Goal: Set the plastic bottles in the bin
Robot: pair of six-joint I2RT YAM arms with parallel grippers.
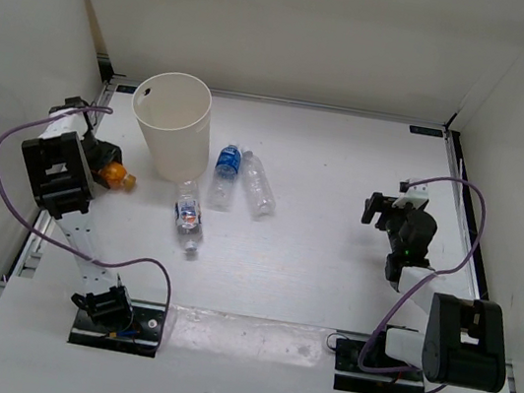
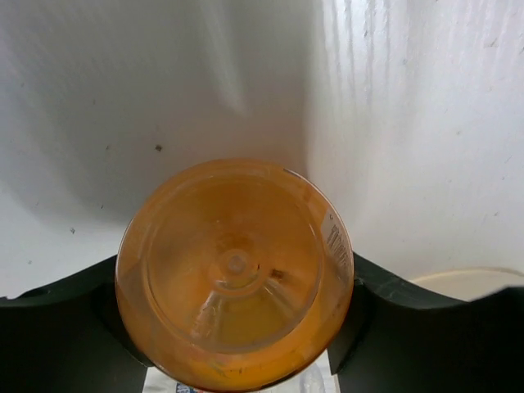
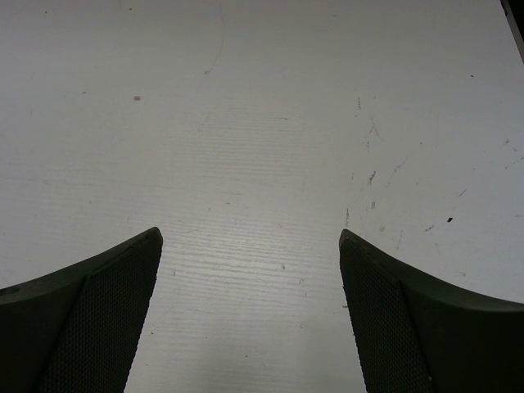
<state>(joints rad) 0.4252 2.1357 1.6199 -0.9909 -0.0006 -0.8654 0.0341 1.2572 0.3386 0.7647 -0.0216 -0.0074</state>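
The small orange-yellow bottle point(image 1: 118, 175) lies at the table's left side, just left of the bin point(image 1: 176, 143), a tall cream-white bucket. My left gripper point(image 1: 105, 170) is shut on this orange bottle point(image 2: 235, 270), whose base fills the gap between the black fingers point(image 2: 385, 303). Three clear bottles lie right of the bin: a blue-labelled one point(image 1: 226, 173), an unlabelled one point(image 1: 259, 186), and a red-and-blue-labelled one point(image 1: 189, 215) nearer to me. My right gripper point(image 1: 379, 210) hangs open at the right over bare table point(image 3: 250, 246), nothing between its pads.
White walls enclose the table on the left, back and right. The bin's rim point(image 2: 475, 282) shows at the lower right of the left wrist view. The arms' purple cables loop near both bases.
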